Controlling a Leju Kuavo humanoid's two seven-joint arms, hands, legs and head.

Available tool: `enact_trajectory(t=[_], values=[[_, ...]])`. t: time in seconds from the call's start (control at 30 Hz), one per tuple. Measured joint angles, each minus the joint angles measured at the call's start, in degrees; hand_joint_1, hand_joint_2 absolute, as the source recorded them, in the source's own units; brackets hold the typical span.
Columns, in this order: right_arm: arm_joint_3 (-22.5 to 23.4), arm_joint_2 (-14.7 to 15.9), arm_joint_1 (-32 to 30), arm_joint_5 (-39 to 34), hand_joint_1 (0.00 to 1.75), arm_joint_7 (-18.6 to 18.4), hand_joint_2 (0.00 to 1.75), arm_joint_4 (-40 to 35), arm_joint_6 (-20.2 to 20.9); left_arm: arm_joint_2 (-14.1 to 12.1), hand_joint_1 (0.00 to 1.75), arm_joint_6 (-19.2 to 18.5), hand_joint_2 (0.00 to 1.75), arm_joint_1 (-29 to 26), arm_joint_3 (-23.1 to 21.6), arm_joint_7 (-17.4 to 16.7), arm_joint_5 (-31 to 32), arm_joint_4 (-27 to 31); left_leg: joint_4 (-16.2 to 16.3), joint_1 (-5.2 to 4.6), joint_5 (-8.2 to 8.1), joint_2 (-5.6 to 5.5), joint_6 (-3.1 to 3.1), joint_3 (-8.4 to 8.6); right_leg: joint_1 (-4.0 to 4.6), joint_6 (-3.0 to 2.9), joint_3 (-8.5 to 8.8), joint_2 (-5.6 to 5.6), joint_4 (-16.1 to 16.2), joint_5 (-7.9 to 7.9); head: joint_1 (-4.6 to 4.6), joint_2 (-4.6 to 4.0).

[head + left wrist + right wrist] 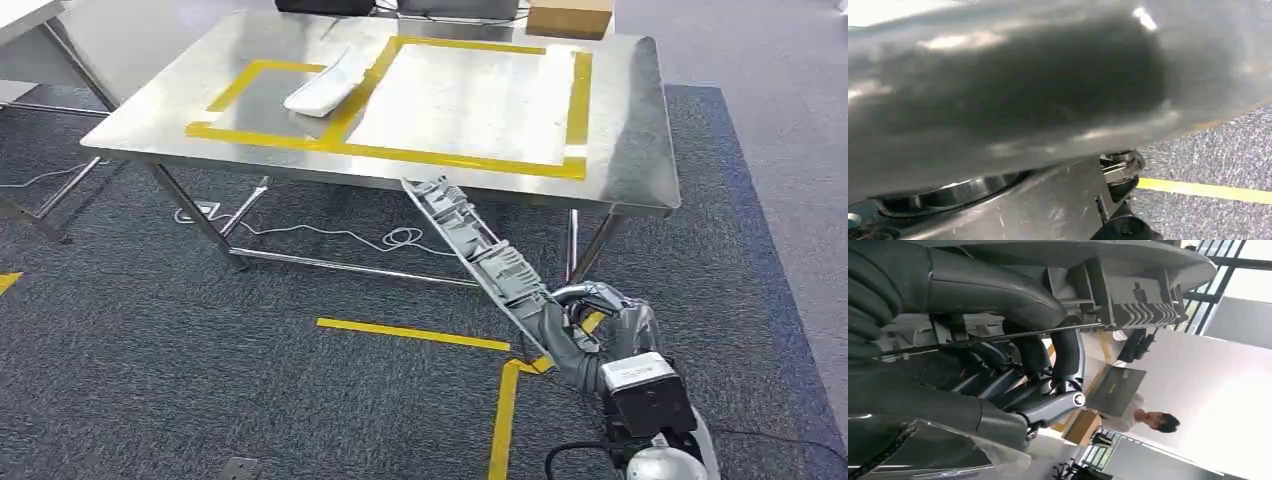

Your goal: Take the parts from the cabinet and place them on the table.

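My right hand grips the near end of a long grey plastic part, low at the right. The part slants up and to the left, and its far tip reaches the front edge of the steel table. In the right wrist view the dark fingers wrap the ribbed underside of this part, with the thumb laid along it. A white moulded part lies on the table in the smaller yellow-taped rectangle, leaning onto the tape line between the two rectangles.
A larger yellow-taped rectangle marks the right of the tabletop. A cardboard box sits at the far edge. Table legs, a crossbar and a white cable lie beneath. Yellow floor tape crosses the carpet. A person stands beyond the table.
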State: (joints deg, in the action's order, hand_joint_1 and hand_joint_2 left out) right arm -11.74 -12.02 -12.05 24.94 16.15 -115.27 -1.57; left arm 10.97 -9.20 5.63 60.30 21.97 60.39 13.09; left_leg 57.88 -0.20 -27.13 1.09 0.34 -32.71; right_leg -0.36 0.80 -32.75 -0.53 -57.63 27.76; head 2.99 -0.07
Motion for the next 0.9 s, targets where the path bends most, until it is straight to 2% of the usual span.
enact_trajectory(t=[0.1,0.23,0.27,0.3,0.33,0.4,0.43,0.47,0.5,0.57,0.6,0.63,0.67,0.7,0.73,0.77,0.8,0.83,0.9], values=[[0.0,0.0,0.0,0.0,1.75,0.0,1.75,0.0,0.0,0.0,0.00,0.0,0.00,0.0,0.0,0.0,0.0,0.0,0.3,-0.02,-0.16,0.00,0.28,-0.17,-0.01,0.20,0.01,0.00,0.0,-0.01,-0.02,0.00],[0.0,0.0,0.0,0.0,1.75,0.0,1.75,0.0,0.1,0.0,0.00,0.0,0.00,0.0,0.0,0.0,0.1,0.0,0.1,-0.17,-0.24,0.00,1.02,-0.23,-0.15,0.94,0.18,-0.02,0.4,-0.05,-0.04,0.00],[0.0,0.0,-0.1,0.1,1.75,0.0,1.75,-0.2,0.1,0.2,0.00,0.0,0.00,0.0,0.0,0.0,0.1,0.0,-0.9,0.51,0.29,0.07,1.42,0.33,-0.09,1.21,-0.31,-0.02,0.1,0.34,-0.02,0.00],[0.0,0.0,-0.1,0.1,1.75,0.0,1.75,-0.2,0.1,0.2,0.00,0.0,0.00,0.1,0.0,0.0,0.1,0.0,-1.3,0.46,0.37,0.12,1.64,0.67,-0.15,1.33,-0.78,0.19,-1.4,1.32,0.18,0.00],[0.0,0.0,0.0,0.1,1.75,0.0,1.75,-0.3,0.1,0.2,0.00,-0.1,0.00,0.1,0.0,0.0,0.1,0.0,-1.3,0.47,0.36,0.11,1.71,0.68,-0.25,1.43,-2.38,0.34,-4.8,3.28,0.28,0.00],[0.0,0.1,-0.1,0.0,1.75,0.0,1.75,-0.3,0.1,0.3,0.00,-0.2,0.00,0.1,0.0,0.0,0.1,0.0,-1.2,0.46,-0.09,0.12,1.88,0.75,-0.44,1.81,-7.32,0.35,-14.5,7.16,0.20,0.00],[0.0,0.1,-0.1,0.0,1.75,0.0,1.75,-0.3,0.1,0.3,0.00,-0.2,0.00,0.0,0.0,0.1,0.1,0.0,-1.2,0.46,-0.26,0.11,1.81,0.88,-0.47,2.03,-9.03,0.33,-17.3,7.56,0.22,0.00],[0.0,0.2,-0.1,0.0,1.75,-0.1,1.75,-0.3,0.1,0.3,0.00,-0.2,0.00,0.0,0.0,0.1,0.1,0.0,-1.2,0.53,-0.46,0.09,1.68,1.13,-0.59,2.16,-9.25,0.33,-17.1,6.51,0.22,0.00],[0.0,0.2,-0.2,0.0,1.75,-0.1,1.75,-0.3,0.1,0.4,0.00,-0.2,0.00,0.0,0.1,0.2,0.1,0.0,-1.2,0.62,-0.74,0.01,1.46,1.50,-0.76,2.26,-8.05,0.32,-14.4,4.32,0.22,0.00],[0.0,0.2,-0.2,0.0,1.75,-0.1,1.75,-0.3,0.1,0.4,0.00,-0.2,0.00,0.0,0.1,0.2,0.1,0.0,-1.0,0.97,-1.58,-0.09,0.80,2.57,-1.20,2.59,-3.05,0.05,-4.1,-1.31,0.24,0.00],[0.0,0.3,-0.1,0.0,1.75,-0.1,1.75,-0.2,0.1,0.4,0.00,-0.2,0.00,-0.1,0.1,0.2,0.1,0.0,-1.0,1.00,-2.04,-0.06,0.31,3.08,-1.11,2.85,-1.37,-0.19,-1.5,-0.56,0.22,0.00],[0.0,0.3,-0.1,-0.1,1.75,-0.1,1.75,-0.3,0.1,0.3,0.00,-0.2,0.00,0.1,0.1,0.2,0.1,0.0,-0.6,0.58,-2.41,-0.09,-0.17,2.96,-0.82,2.30,-0.16,-0.02,-0.3,0.08,0.48,0.00],[0.0,0.3,-0.1,-0.2,1.75,0.0,1.75,-0.3,0.1,0.3,0.00,-0.2,0.00,0.1,0.1,0.3,0.1,0.0,-0.7,0.58,-2.45,-0.06,-0.41,3.00,-0.78,1.25,-0.36,0.13,-0.7,0.29,0.26,0.00],[0.1,0.3,-0.2,-0.3,1.75,0.0,1.75,-0.3,0.1,0.3,0.00,-0.2,0.00,0.0,0.1,0.3,0.1,0.0,-0.8,0.59,-2.53,0.02,-0.53,3.24,-0.59,0.78,-0.36,0.23,-0.8,0.60,-0.13,0.00],[0.1,0.3,-0.2,-0.3,1.75,0.0,1.75,-0.3,0.1,0.3,0.00,-0.2,0.00,0.0,0.1,0.3,0.1,0.0,-0.8,0.70,-2.73,0.09,-0.77,3.42,-0.52,0.40,-0.37,0.38,-0.8,0.85,0.00,0.00],[0.2,0.3,-0.3,-0.3,1.75,-0.1,1.75,-0.3,0.1,0.3,0.00,-0.2,0.00,0.2,0.1,0.3,0.1,0.0,-0.8,0.86,-3.41,0.06,-1.11,3.54,-0.76,-0.07,0.25,0.49,-0.7,1.08,-0.11,0.02],[0.2,0.3,-0.4,-0.4,1.75,0.0,1.75,-0.4,0.1,0.3,0.00,-0.2,0.00,0.2,0.1,0.4,0.1,0.0,0.7,0.93,-3.83,-0.18,-1.31,3.44,-0.80,-0.54,0.80,0.49,-0.6,1.40,-0.13,0.00],[0.2,0.3,-0.4,-0.4,1.75,0.0,1.75,-0.4,0.1,0.3,0.00,-0.2,0.00,0.3,0.1,0.4,0.1,0.0,4.6,0.91,-5.11,-0.33,-1.44,1.49,-0.79,-0.94,1.30,0.47,-0.6,1.88,-0.28,0.00],[0.2,0.3,-0.3,-0.5,1.75,0.1,1.75,-0.4,0.1,0.3,0.00,-0.2,0.00,0.1,0.1,0.4,0.1,0.0,14.7,0.89,-8.27,-0.38,-1.56,-4.60,-0.65,-1.35,2.15,0.58,-0.6,2.76,-0.26,0.00]])
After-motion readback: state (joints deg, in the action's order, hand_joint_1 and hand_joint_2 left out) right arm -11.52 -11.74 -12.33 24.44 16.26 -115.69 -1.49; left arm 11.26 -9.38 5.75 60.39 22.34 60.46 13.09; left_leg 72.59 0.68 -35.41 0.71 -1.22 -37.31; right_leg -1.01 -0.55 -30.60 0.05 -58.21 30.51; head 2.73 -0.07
